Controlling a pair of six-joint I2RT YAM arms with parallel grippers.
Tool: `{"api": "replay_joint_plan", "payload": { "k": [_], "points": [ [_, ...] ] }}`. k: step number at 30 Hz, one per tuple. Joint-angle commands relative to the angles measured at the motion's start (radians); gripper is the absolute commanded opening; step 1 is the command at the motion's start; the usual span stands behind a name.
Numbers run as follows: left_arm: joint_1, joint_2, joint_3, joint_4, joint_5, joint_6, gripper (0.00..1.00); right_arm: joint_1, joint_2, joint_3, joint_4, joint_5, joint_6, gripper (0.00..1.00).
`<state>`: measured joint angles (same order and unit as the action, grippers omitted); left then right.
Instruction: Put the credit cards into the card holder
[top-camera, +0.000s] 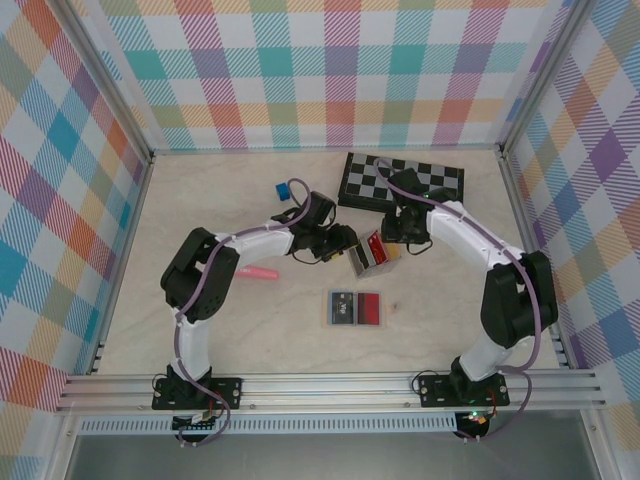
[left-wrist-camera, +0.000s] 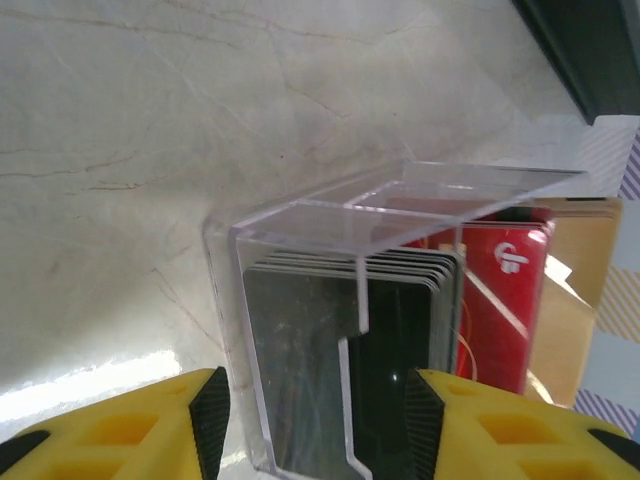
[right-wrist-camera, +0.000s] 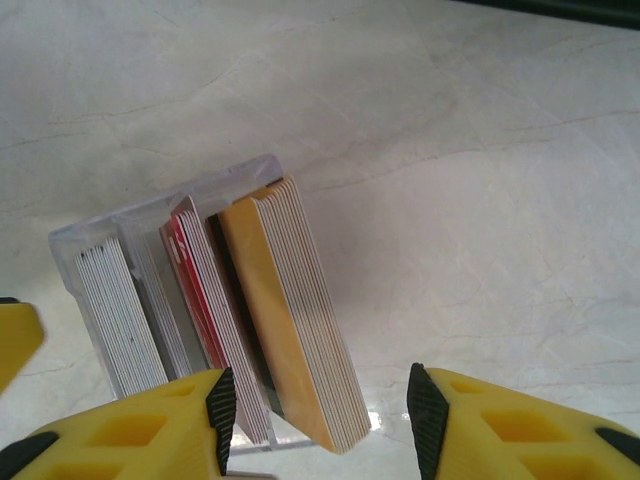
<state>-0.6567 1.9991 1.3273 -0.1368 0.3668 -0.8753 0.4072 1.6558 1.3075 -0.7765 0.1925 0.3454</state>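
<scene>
A clear plastic case (top-camera: 372, 255) stands at mid-table, its compartments packed with upright credit cards. My left gripper (top-camera: 345, 243) is open over its left end, the pads either side of the black and grey cards (left-wrist-camera: 330, 350), with red cards (left-wrist-camera: 505, 290) beyond. My right gripper (right-wrist-camera: 315, 410) is open around an orange-faced stack (right-wrist-camera: 290, 320). Its left pad is by the red cards (right-wrist-camera: 195, 270) and its right pad stands well apart. A flat piece with a black half and a red half (top-camera: 355, 308) lies nearer me; I cannot tell whether it is the open card holder.
A folded chessboard (top-camera: 400, 182) lies at the back, just behind the right arm. A small blue object (top-camera: 283, 190) sits back left and a pink item (top-camera: 258, 271) lies beside the left arm. Checked walls close in three sides.
</scene>
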Motion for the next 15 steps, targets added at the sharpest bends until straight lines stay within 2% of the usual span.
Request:
{"api": "replay_joint_plan", "payload": {
  "k": [1, 9, 15],
  "points": [
    [-0.004, 0.041, 0.040, 0.029, 0.043, -0.043, 0.52, -0.005, 0.025, 0.047, -0.030, 0.010, -0.040, 0.51],
    [-0.004, 0.099, 0.059, 0.023, 0.056, -0.050, 0.51, -0.017, 0.057, 0.056, -0.028, -0.002, -0.056, 0.52],
    [-0.004, 0.103, 0.044, -0.039, 0.023, -0.025, 0.40, -0.016, 0.100, 0.085, -0.048, 0.015, -0.089, 0.52]
  ]
}}
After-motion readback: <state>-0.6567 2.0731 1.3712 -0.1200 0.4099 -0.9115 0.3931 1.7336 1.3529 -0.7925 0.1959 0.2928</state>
